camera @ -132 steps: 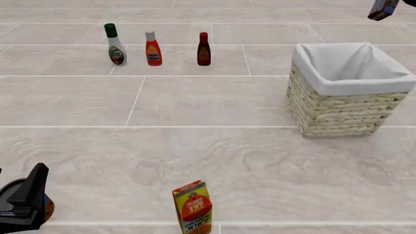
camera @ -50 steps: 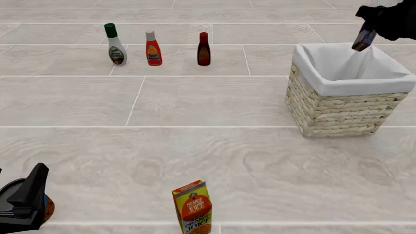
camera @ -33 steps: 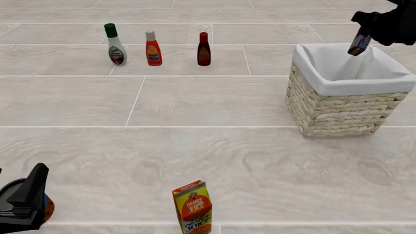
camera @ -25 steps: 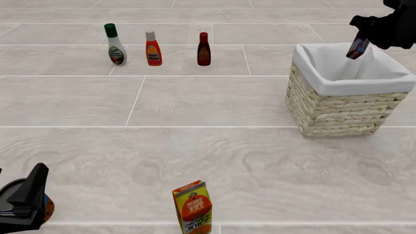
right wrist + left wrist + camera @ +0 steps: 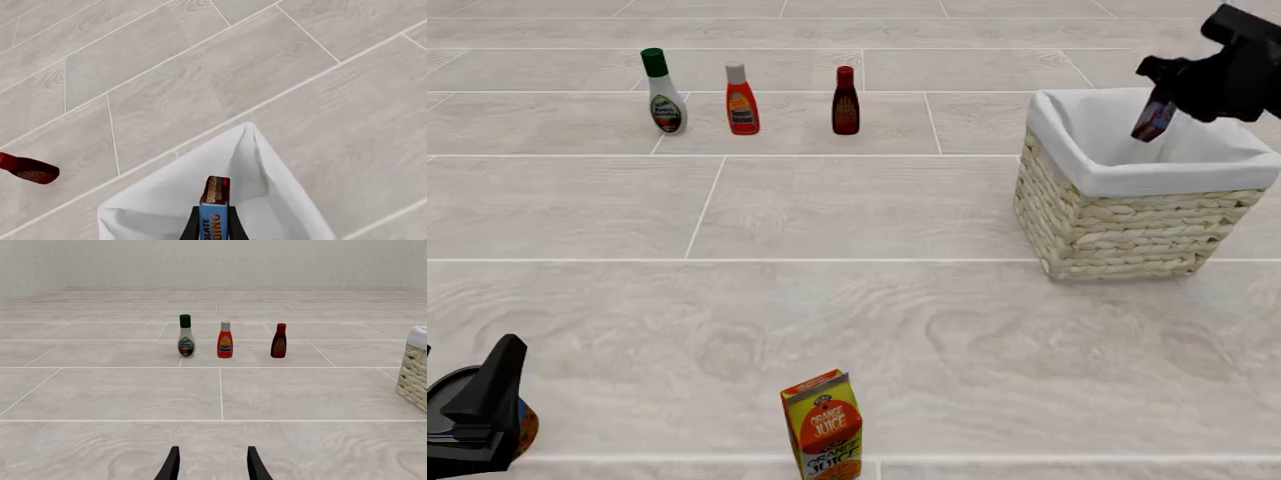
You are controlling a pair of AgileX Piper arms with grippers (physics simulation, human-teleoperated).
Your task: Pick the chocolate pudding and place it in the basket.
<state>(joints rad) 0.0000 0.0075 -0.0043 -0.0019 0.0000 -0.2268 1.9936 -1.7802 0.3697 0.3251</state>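
Note:
The chocolate pudding (image 5: 1154, 117) is a small dark brown carton with a blue face. It hangs tilted over the open top of the basket (image 5: 1121, 215), a pale wicker basket with a white liner. My right gripper (image 5: 1165, 100) is shut on the carton's upper end, reaching in from the right edge. In the right wrist view the chocolate pudding (image 5: 213, 205) shows between the two fingers, with the basket's white liner (image 5: 153, 210) below it. My left gripper (image 5: 212, 467) is open with nothing between its fingers, low at the near left (image 5: 481, 405).
An orange juice carton (image 5: 822, 425) stands at the near edge. Three bottles stand in a row at the far left: a green-capped one (image 5: 663, 92), an orange one (image 5: 741, 100) and a dark red one (image 5: 845, 101). Pale tiled surface lies between them and the basket.
My right gripper has come down and toward the left with the chocolate pudding, from above the far right corner to just over the basket's opening. The left arm has stayed still.

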